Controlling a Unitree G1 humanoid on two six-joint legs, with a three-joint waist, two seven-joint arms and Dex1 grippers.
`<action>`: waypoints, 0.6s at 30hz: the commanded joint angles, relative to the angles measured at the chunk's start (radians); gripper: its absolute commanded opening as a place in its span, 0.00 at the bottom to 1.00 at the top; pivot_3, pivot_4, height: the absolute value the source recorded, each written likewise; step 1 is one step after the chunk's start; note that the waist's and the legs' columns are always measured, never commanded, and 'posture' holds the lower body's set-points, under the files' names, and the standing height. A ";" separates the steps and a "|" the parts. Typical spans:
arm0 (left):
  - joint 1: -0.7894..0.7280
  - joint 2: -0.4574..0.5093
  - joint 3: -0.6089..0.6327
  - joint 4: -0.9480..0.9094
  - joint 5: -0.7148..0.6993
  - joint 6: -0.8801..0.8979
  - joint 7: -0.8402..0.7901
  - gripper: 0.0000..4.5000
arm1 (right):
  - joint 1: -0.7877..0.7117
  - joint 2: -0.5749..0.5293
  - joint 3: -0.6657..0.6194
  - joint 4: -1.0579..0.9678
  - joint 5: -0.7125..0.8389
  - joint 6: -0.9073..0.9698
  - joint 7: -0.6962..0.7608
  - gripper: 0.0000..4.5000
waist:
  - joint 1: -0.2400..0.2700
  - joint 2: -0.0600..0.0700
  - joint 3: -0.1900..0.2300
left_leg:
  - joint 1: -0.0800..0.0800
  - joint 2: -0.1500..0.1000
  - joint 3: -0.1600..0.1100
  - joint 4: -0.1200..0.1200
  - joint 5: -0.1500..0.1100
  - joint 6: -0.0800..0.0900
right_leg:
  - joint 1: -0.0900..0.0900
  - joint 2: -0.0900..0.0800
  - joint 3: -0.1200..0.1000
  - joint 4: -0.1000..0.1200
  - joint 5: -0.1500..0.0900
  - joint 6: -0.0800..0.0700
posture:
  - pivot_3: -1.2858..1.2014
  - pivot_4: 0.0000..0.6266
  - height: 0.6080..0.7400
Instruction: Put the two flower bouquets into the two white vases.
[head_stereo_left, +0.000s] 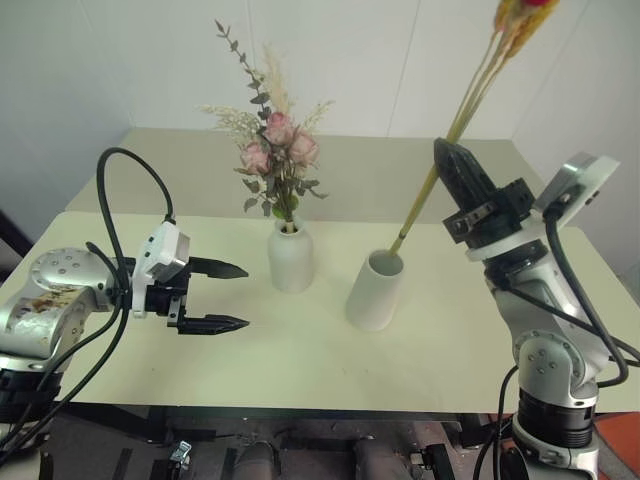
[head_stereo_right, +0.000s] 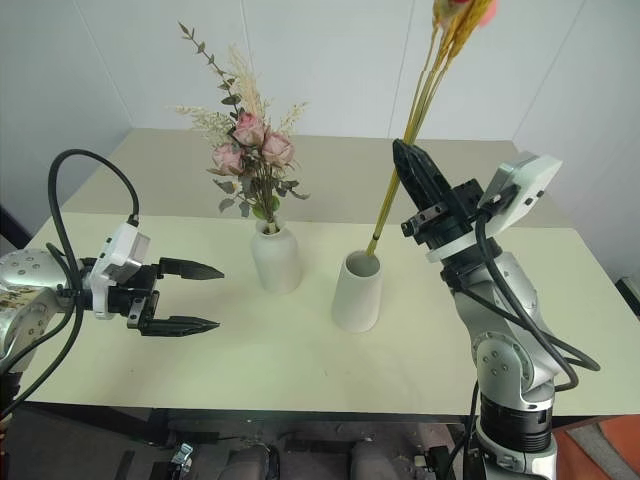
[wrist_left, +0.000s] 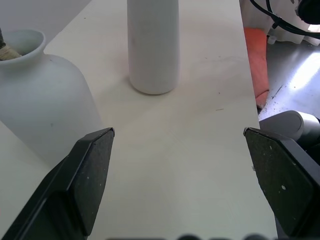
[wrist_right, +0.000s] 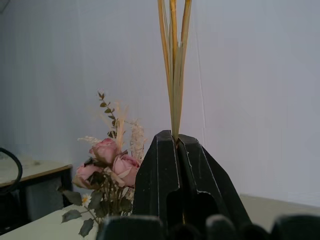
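Two white vases on pale bench (head_stereo_left: 300, 355), centre of frame in head views: bottle-shaped vase (head_stereo_left: 290, 257) just left of centre, cylinder vase (head_stereo_left: 375, 290) just right of it and slightly lower in frame, near but apart

Rose bouquet (head_stereo_left: 277, 150) seated upright in bottle-shaped vase, stems down the narrow neck; pink blooms, grey-green sprigs and pale filler spreading above the rim toward upper centre of frame

Thin bouquet (head_stereo_left: 470, 100) of straw-yellow stems slanting from upper right of frame down to mouth of cylinder vase; lower stem ends at or just inside the rim, depth inside not readable; red-pink flower heads at top edge, partly cut off

Right tool (head_stereo_left: 452, 152) at right of frame, pointing up and toward centre, fingers pressed together and clamped on the yellow stems partway along their length; in right wrist view stems rising straight out from between the closed fingertips, roses visible lower left behind them

Left tool (head_stereo_left: 234, 296) at left of frame, level, pointing toward bottle-shaped vase, fingers spread wide, gripping nothing, short of the vase and not touching it; in left wrist view both black fingers (wrist_left: 90, 175) apart, bottle-shaped vase at upper left, cylinder vase at upper centre
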 joint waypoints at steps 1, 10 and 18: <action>-0.008 0.022 0.036 -0.027 -0.010 -0.013 0.004 1.00 | 0.008 0.005 0.005 -0.052 0.017 -0.006 0.005 0.00 | 0.000 0.000 0.000 | 0.000 0.000 0.000 0.000 0.000 0.000 | 0.000 0.000 0.000 0.000 0.000 0.000 | 0.52 0.24 1.00; -0.043 0.020 0.023 0.000 -0.003 -0.028 -0.003 1.00 | 0.128 0.007 0.053 -0.028 0.041 -0.011 0.130 0.36 | 0.002 0.000 0.000 | 0.000 0.000 0.000 0.000 0.000 0.000 | 0.000 0.000 0.000 0.000 -0.002 -0.004 | 0.52 0.24 1.00; -0.054 0.020 0.025 0.007 -0.006 -0.031 -0.011 1.00 | 0.294 -0.095 0.046 -0.099 0.054 0.011 0.241 0.97 | 0.003 0.000 0.000 | 0.000 0.000 0.000 0.000 0.000 0.000 | 0.000 0.000 0.000 0.000 -0.003 -0.005 | 0.52 0.24 1.00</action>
